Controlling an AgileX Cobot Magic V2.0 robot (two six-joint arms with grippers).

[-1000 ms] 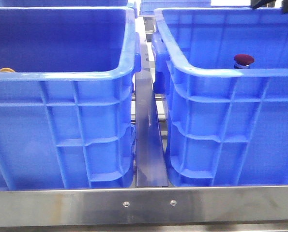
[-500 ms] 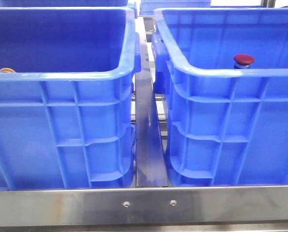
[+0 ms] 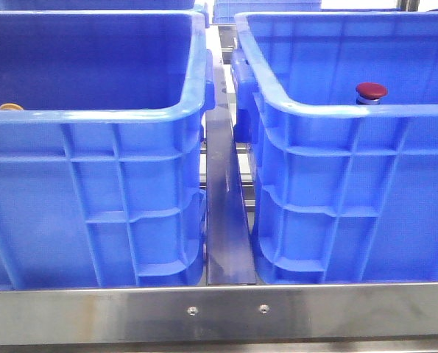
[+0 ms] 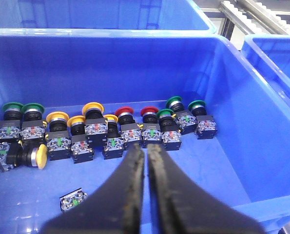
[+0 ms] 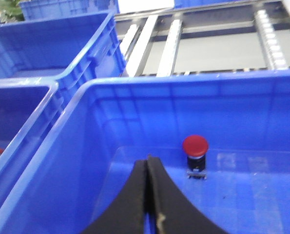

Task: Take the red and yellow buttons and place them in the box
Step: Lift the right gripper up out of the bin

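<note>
Two blue crates stand side by side. The left crate (image 3: 93, 115) holds a row of push buttons: red ones (image 4: 125, 113), yellow ones (image 4: 57, 117) and green ones (image 4: 12, 106). My left gripper (image 4: 147, 148) hangs shut and empty above this crate (image 4: 110, 63), well short of the red buttons. The box (image 3: 351, 110) on the right holds one red button (image 3: 371, 92) standing upright on its floor. My right gripper (image 5: 148, 158) is shut and empty over the box (image 5: 183, 80), a short way from that red button (image 5: 195, 146). Neither gripper shows in the front view.
A yellow cap (image 3: 10, 107) peeks over the left crate's near rim. A loose contact block (image 4: 73, 200) lies alone on that crate's floor. A steel rail (image 3: 226, 213) runs between the crates, rollers (image 5: 170, 46) lie beyond, and more blue crates (image 5: 47, 48) stand behind.
A dark piece of the right arm at the front view's top right corner has left that view. The crates and buttons have not moved.
</note>
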